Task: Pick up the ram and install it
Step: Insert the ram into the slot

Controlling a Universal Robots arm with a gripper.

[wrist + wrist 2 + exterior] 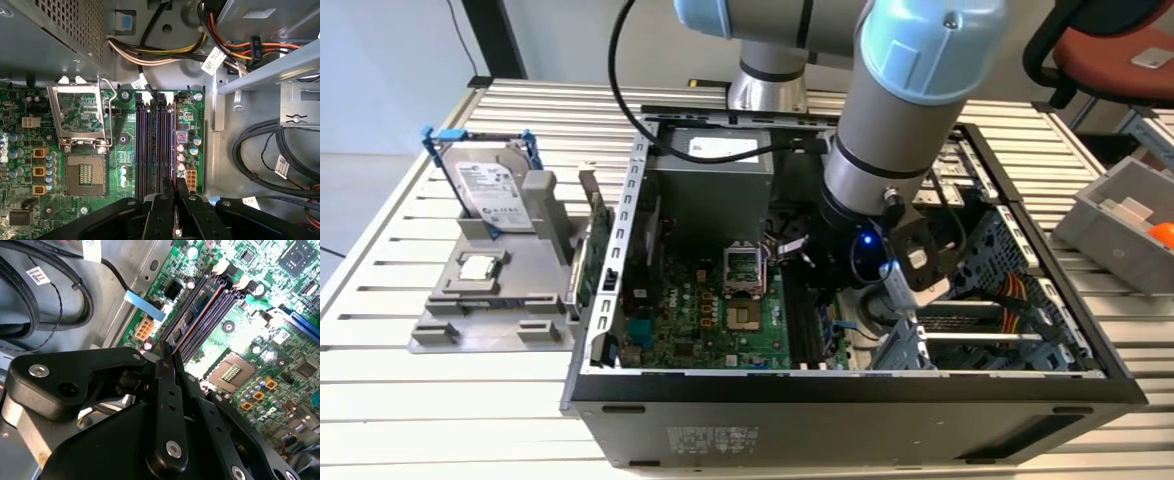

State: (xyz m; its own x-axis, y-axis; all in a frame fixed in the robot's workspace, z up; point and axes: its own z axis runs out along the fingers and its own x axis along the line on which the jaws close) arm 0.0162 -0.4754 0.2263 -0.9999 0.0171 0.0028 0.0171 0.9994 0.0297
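One thin dark-blue ram sits edge-on between the tool fingertips, which are clenched on its near end; in the second wrist view the stick runs from the tool along the outermost of the memory slots. It looks lowered onto that slot, though whether it is fully seated I cannot tell. To do this step well, I judge the stick should stay square over the slot's length, pressed straight down and evenly, not rocked toward the neighbouring empty slots. Beyond lie the open processor socket and the motherboard. Farther off, outside the computer case, the hard drive stands on the counter.
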